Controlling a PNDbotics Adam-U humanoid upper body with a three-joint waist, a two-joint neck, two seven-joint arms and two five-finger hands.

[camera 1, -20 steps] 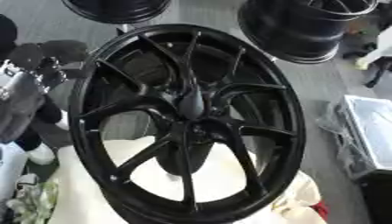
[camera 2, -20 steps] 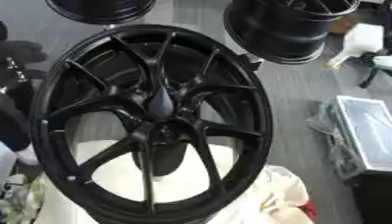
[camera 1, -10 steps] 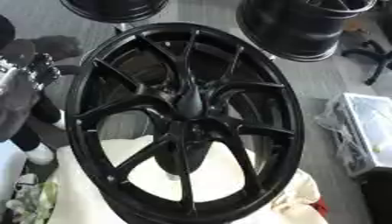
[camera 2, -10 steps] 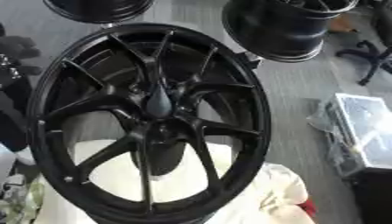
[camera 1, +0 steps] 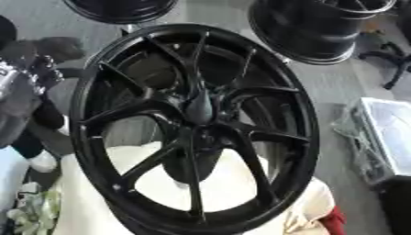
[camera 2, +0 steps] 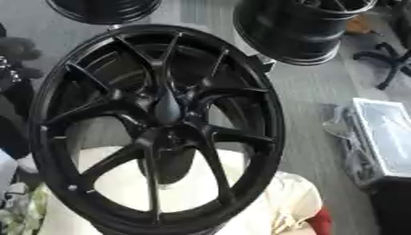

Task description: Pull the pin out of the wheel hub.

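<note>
Filling the left eye view, a black wheel [camera 1: 192, 124] lies tilted on a cream cloth [camera 1: 88, 193], its thin spokes meeting at the hub [camera 1: 199, 106]. Whether a pin sits in that hub I cannot tell. Only the left robot hand shows, so nothing can be said of the right hand's fingers. Two more black wheels [camera 1: 317, 25] stand beyond it on the grey floor [camera 1: 337, 87].

Across in the right eye view, the same wheel fills the picture, and a clear plastic bin [camera 2: 385, 137] sits at the right edge.
</note>
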